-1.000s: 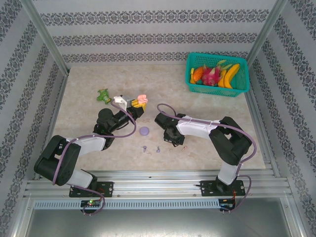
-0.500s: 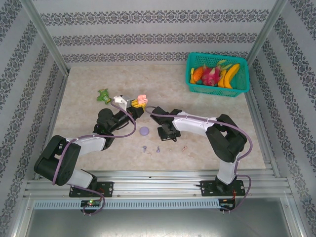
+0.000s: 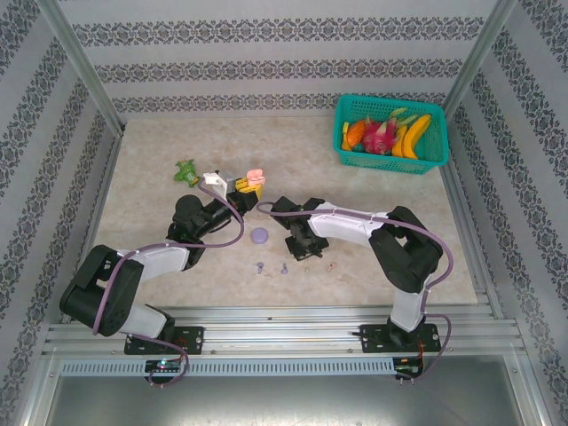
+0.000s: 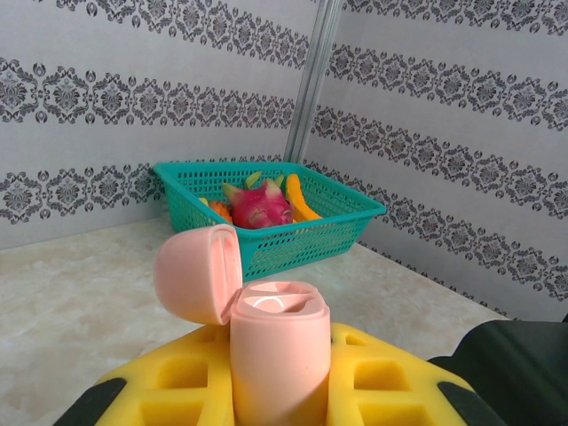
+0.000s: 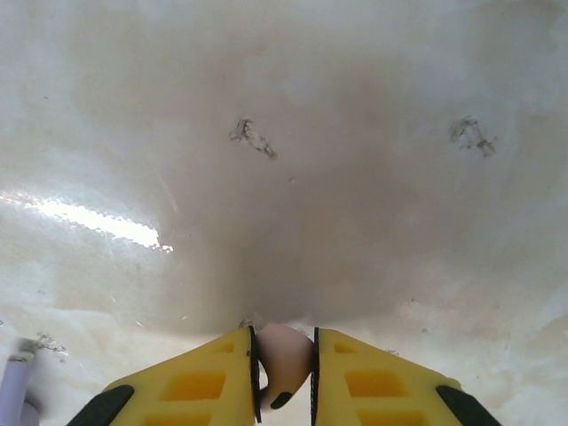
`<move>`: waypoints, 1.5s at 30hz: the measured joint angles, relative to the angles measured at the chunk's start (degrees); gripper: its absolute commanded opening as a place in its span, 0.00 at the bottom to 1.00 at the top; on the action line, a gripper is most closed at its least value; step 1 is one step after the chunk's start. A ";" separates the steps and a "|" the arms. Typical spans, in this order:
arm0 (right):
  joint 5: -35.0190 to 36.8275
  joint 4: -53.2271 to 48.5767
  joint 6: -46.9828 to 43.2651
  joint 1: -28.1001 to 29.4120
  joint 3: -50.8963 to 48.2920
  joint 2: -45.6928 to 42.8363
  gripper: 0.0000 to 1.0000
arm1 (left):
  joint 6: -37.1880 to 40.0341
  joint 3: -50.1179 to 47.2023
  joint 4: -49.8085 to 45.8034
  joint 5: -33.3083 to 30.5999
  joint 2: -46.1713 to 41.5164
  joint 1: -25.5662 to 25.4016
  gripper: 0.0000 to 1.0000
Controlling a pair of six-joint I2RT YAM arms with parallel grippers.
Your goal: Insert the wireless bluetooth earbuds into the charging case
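In the left wrist view my left gripper (image 4: 280,351) is shut on an upright pale pink charging case (image 4: 280,373), its lid (image 4: 197,273) hinged open to the left. From above, that gripper (image 3: 251,186) holds the case (image 3: 256,178) at mid-table. My right gripper (image 5: 282,342) is shut on a pale pink earbud (image 5: 282,359), low over the bare tabletop. In the top view it (image 3: 298,246) sits right of a round purple case (image 3: 260,235). Two purple earbuds (image 3: 259,266) (image 3: 285,268) and one pink earbud (image 3: 330,265) lie on the table in front.
A teal basket (image 3: 390,158) of fruit stands at the back right, also behind the case in the left wrist view (image 4: 293,240). A small green object (image 3: 186,170) lies at the back left. Patterned walls enclose the table.
My right arm has turned its gripper almost on the spot. The left arm and the loose earbuds have stayed put.
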 measured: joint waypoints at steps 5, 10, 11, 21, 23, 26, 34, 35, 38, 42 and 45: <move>-0.02 -0.24 0.07 0.09 0.00 0.81 0.21 | 0.02 0.00 -0.02 0.00 0.00 0.00 0.00; -0.04 -0.26 0.13 0.31 0.20 1.64 0.24 | 0.00 0.00 0.00 0.00 0.00 0.00 0.00; 0.00 -0.31 0.20 0.39 0.24 1.75 0.26 | 0.02 0.00 0.00 -0.02 0.00 0.00 0.00; 1.07 -1.49 2.91 0.50 0.55 1.49 0.51 | 0.00 0.00 0.00 -0.04 0.00 0.00 0.00; 0.57 -1.49 4.33 0.74 0.55 0.74 0.54 | 0.00 0.00 0.00 -0.24 0.00 0.00 0.00; -0.61 -1.38 7.93 0.74 0.55 -1.40 0.55 | 0.00 0.00 0.00 -0.72 0.00 0.00 0.00; -3.21 1.64 21.99 -1.38 -2.58 -6.27 0.52 | 0.00 0.00 0.00 -1.33 0.00 0.00 0.00; -3.26 1.70 23.17 -1.49 -2.80 -6.27 0.51 | 0.00 0.00 0.00 -1.36 0.00 0.00 0.00; -3.23 1.88 26.05 -1.51 -3.04 -6.25 0.49 | 0.00 0.00 0.00 -1.36 0.00 0.00 0.00; -3.23 2.69 27.67 -1.51 -3.04 -5.62 0.47 | 0.00 0.00 0.00 -1.36 0.00 0.00 0.00; -3.26 3.17 28.04 -1.51 -3.04 -4.46 0.46 | -0.02 0.00 0.00 -1.36 0.00 0.00 0.00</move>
